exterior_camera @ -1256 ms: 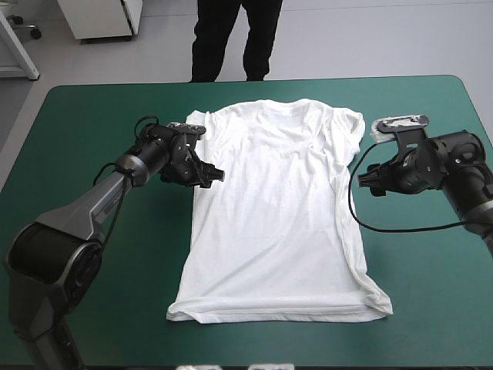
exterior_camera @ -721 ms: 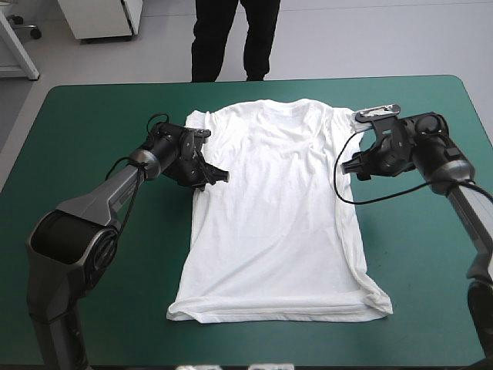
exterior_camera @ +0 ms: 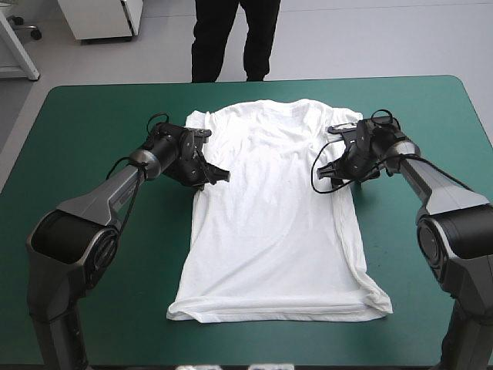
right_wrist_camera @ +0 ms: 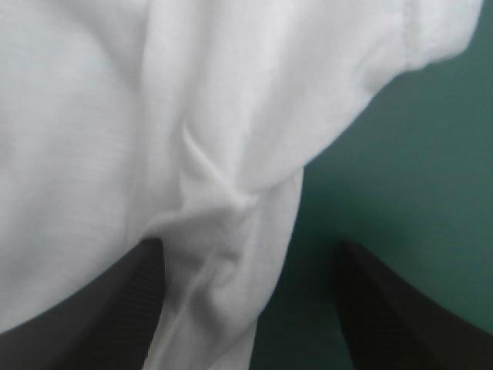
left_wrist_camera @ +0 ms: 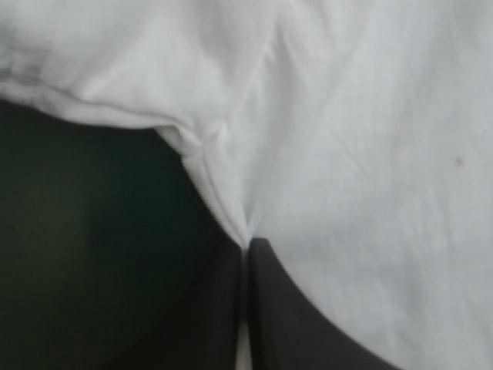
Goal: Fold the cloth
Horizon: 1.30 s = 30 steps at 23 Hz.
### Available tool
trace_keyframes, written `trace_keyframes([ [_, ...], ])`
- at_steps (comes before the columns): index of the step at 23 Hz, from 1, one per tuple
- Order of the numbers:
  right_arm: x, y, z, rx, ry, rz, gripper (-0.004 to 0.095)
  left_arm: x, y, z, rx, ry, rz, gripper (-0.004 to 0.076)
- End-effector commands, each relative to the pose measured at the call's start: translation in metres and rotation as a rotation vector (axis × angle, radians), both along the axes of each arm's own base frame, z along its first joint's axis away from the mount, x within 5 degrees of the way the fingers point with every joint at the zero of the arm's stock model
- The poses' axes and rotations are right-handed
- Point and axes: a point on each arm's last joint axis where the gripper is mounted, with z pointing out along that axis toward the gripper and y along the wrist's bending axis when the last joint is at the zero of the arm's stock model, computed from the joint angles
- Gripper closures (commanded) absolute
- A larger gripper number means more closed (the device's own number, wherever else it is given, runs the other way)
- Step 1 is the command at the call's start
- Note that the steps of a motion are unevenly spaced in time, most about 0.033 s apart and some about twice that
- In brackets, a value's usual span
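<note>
In the high view you have the T-shirt (exterior_camera: 269,223) spread flat in the middle of the frame on the teal-green cover (exterior_camera: 92,116). Its collar points toward the top edge and its hem toward the bottom, and no part is folded over. The left gripper (exterior_camera: 218,176) sits left of centre, at the shirt's edge just under the sleeve. The right gripper (exterior_camera: 327,166) sits right of centre, at the matching spot on the other edge. In the left wrist view the black fingers (left_wrist_camera: 285,308) are pressed together into one point with a sliver of white between them. They pinch the T-shirt where the sleeve meets the side, and bare cover lies beside them. In the right wrist view the fingers (right_wrist_camera: 100,308) stand spread. The shirt's side edge is bunched in a ridge between them but not gripped, the sleeve is ahead of them, and cover lies beside. By my reading you are at the very start: the cloth is laid out and one corner is grasped. The second grasp and every fold are yet to be made.
</note>
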Motion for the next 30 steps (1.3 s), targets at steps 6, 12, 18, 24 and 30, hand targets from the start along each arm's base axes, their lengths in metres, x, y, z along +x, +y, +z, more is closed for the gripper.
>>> trace_keyframes([
  [6,0.000,0.030,-0.021,0.029,0.062,0.053,0.0667,0.001,-0.001,0.010,-0.021,-0.037,0.005,0.0733],
  [12,0.000,0.032,-0.029,0.048,0.089,0.041,0.0925,0.003,0.000,0.011,-0.015,-0.062,0.003,0.0733],
  [18,-0.008,0.026,0.028,0.026,-0.022,0.065,0.0925,-0.004,0.017,0.058,-0.039,-0.168,0.001,0.0733],
  [24,-0.026,0.015,0.137,0.036,-0.267,0.045,0.0925,-0.035,0.037,0.135,-0.030,-0.373,-0.015,0.0733],
  [30,-0.067,0.002,0.206,0.066,-0.415,0.031,0.0925,-0.078,0.055,0.200,-0.052,-0.560,-0.016,0.0733],
])
